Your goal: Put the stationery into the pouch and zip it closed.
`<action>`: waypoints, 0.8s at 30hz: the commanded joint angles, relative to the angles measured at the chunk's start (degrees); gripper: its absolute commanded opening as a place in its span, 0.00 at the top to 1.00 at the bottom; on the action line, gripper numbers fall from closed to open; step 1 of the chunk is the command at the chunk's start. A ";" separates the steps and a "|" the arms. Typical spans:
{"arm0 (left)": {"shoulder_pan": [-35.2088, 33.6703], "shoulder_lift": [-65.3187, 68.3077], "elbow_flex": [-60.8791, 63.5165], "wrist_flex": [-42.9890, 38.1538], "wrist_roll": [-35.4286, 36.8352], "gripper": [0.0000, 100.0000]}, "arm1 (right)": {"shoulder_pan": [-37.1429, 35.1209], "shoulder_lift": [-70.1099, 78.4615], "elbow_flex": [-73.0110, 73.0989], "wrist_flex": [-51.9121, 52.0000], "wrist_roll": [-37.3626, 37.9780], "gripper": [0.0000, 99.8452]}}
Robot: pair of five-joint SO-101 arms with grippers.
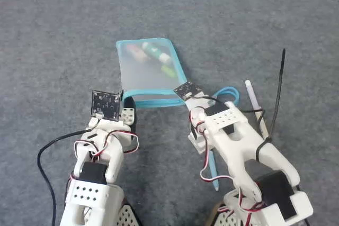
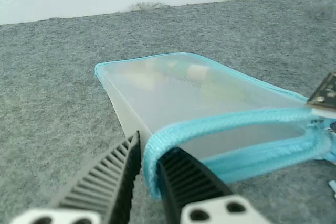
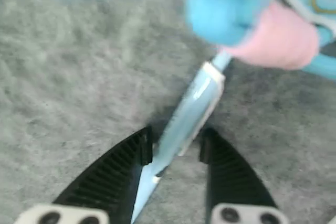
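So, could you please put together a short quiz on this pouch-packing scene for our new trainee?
1. True or false: the left gripper pinches the blue edge of the pouch.
2. What is the right gripper closing on? A) a blue pen B) scissors C) nothing
3. Where does the white pen lie?

Key: 1. True. 2. A. 3. On the carpet beside the right arm, outside the pouch.
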 commanded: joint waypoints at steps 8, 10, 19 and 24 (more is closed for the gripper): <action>-0.26 0.26 -1.36 -1.58 -0.62 0.99 | 1.36 -1.01 -1.85 2.42 0.35 0.99; -0.26 0.26 -1.36 -1.58 -0.62 0.99 | 4.18 -3.56 -3.25 5.76 1.93 0.99; -0.26 0.26 -1.36 -1.58 -0.62 0.99 | 19.03 -24.84 -4.13 16.22 11.43 0.99; -0.26 0.26 -1.36 -1.58 -0.62 0.99 | 26.15 -27.30 -9.41 19.91 16.18 0.99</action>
